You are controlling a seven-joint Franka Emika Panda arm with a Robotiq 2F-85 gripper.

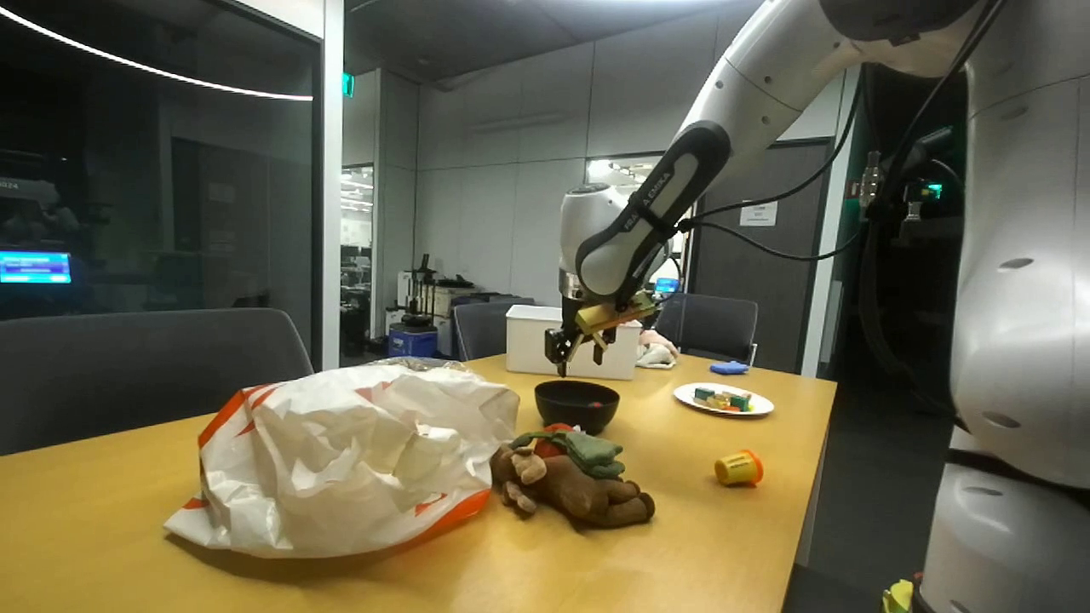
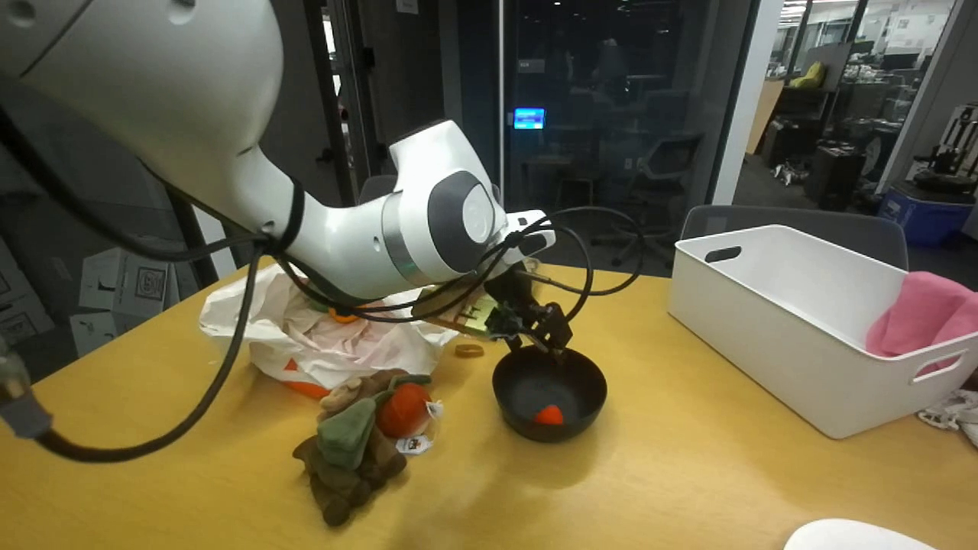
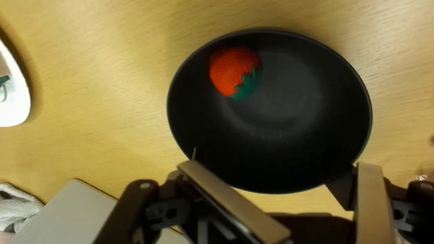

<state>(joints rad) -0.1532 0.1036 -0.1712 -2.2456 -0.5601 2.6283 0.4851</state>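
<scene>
You can read "FRANKA EMIKA" lettering on the arm, a black strap cutting across the first word. White tag by the brown plush toy, lower left in an exterior view: print too small for you. Paper sheet, upper right in an exterior view: same.

Your claw stands apart, pads spread at the bottom of the wrist view, bowl showing through the gap. Bowl is round, matte black, upright on the desk, mid-frame in both exterior views. In it, toward its upper left in the wrist view, you see a strawberry-like piece: red-orange, jagged green cap.

Edges: you're over the bowl rim; no fingertip touches. Desk edge runs down the right of an exterior view, yellow cup near it. White bin, right of frame, well apart from the bowl, a stretch of desk between. Crumpled bag lower left, plush toy beside it, near the bowl. Plate right of the bowl.
</scene>
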